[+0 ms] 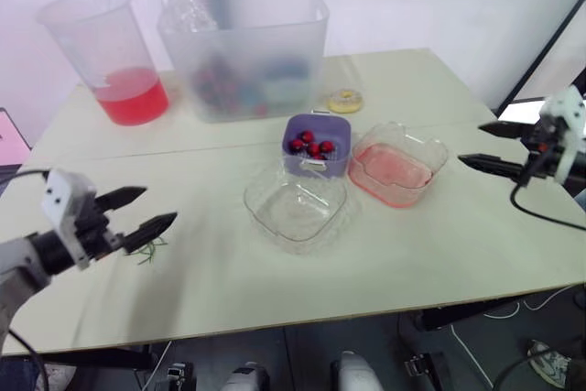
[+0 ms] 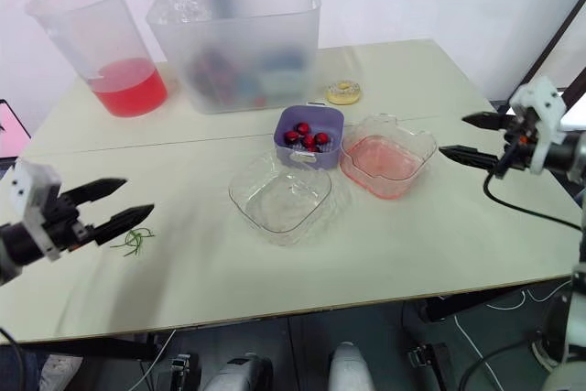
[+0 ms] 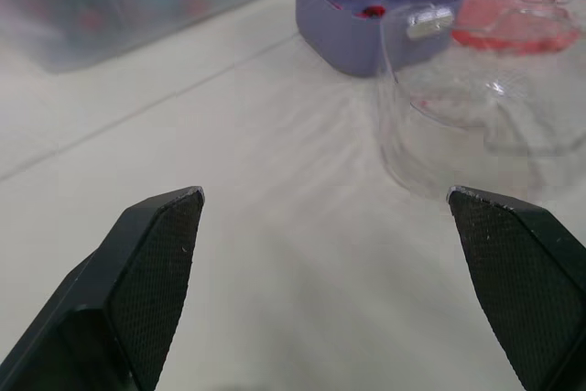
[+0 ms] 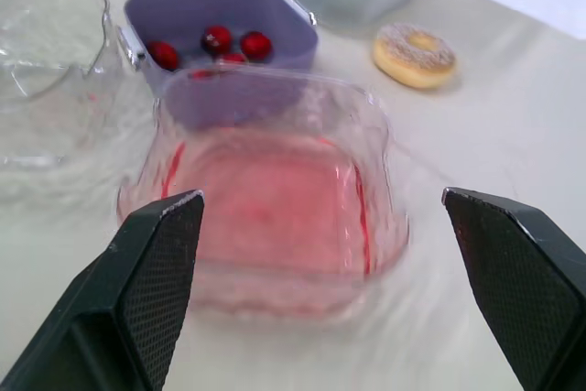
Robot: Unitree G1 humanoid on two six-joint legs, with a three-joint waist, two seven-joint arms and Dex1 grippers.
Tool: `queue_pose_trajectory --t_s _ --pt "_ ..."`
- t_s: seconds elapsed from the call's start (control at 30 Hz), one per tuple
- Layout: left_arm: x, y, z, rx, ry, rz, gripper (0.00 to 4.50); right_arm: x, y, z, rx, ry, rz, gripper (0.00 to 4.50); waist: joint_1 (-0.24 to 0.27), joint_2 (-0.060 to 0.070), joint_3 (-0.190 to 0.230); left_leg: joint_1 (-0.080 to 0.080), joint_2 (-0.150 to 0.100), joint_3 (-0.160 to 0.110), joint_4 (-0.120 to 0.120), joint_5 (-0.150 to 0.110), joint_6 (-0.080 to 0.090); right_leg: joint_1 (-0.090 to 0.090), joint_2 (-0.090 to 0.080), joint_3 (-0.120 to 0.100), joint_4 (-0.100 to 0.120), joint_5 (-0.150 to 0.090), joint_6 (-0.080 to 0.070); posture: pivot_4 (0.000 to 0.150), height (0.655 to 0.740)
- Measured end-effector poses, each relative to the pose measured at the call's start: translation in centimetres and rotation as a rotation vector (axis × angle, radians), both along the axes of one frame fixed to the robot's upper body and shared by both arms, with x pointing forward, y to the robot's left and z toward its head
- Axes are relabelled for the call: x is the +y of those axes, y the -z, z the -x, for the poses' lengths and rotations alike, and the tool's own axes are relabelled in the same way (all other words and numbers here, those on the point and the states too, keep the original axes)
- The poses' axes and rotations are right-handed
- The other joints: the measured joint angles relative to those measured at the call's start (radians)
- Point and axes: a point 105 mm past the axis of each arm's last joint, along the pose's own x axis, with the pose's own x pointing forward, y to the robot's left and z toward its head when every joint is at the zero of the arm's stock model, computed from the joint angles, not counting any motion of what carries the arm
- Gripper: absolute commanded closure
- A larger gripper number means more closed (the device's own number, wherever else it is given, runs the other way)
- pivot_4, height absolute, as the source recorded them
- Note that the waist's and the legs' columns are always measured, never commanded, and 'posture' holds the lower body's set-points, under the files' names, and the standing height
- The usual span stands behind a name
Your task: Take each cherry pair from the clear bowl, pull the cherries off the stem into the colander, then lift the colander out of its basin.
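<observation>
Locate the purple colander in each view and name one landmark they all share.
Left eye view: purple colander at table centre, just behind the clear bowl.
Right eye view: colander at table centre, behind that bowl.
Left wrist view: colander beyond the clear bowl's rim.
Right wrist view: colander behind the pink-tinted basin.
Shared landmark: that basin, beside the colander.

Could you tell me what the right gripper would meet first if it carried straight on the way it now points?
Most likely the pink-tinted basin: the right gripper, open, points straight at its near wall. The purple colander stands behind it. The gripper's height is hard to judge, so it might pass over the rim.
</observation>
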Motion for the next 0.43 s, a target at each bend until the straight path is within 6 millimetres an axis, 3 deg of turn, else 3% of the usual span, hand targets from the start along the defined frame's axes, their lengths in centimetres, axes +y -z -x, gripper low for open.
queue_pose_trajectory --t_s 0.1,0.17,0.27,0.43 --pt "1.5 1.3 1.1 0.031 -0.050 0.006 0.00 -1.4 2.0 1.2 0.019 0.050 -0.019 0.04 0.012 0.000 0.000 0.000 -0.002 0.000 0.002 0.000 0.000 0.002 -0.002 0.000 0.000 0.000 0.000 0.150 0.7400" --pt "2.0 1.4 1.5 0.026 -0.073 0.005 0.00 -2.1 2.2 1.5 0.002 0.081 -0.039 0.04 0.025 0.000 0.000 0.000 -0.002 0.000 0.003 0.000 0.000 0.002 -0.002 0.000 0.000 0.000 0.000 0.150 0.7400" --pt "2.6 1.2 1.7 -0.003 -0.110 0.009 0.00 -2.6 2.0 1.3 -0.070 0.127 -0.071 0.04 0.031 0.000 0.000 0.001 -0.002 -0.001 0.003 0.000 0.000 0.004 -0.001 0.000 0.000 0.000 0.000 0.150 0.7400" --pt "3.5 1.9 2.1 -0.018 -0.192 0.017 0.00 -3.1 4.9 1.0 -0.061 0.210 -0.117 0.04 0.032 0.000 0.000 0.002 -0.002 -0.001 0.003 0.000 0.000 0.005 -0.001 0.000 -0.001 0.000 0.000 0.150 0.7400"
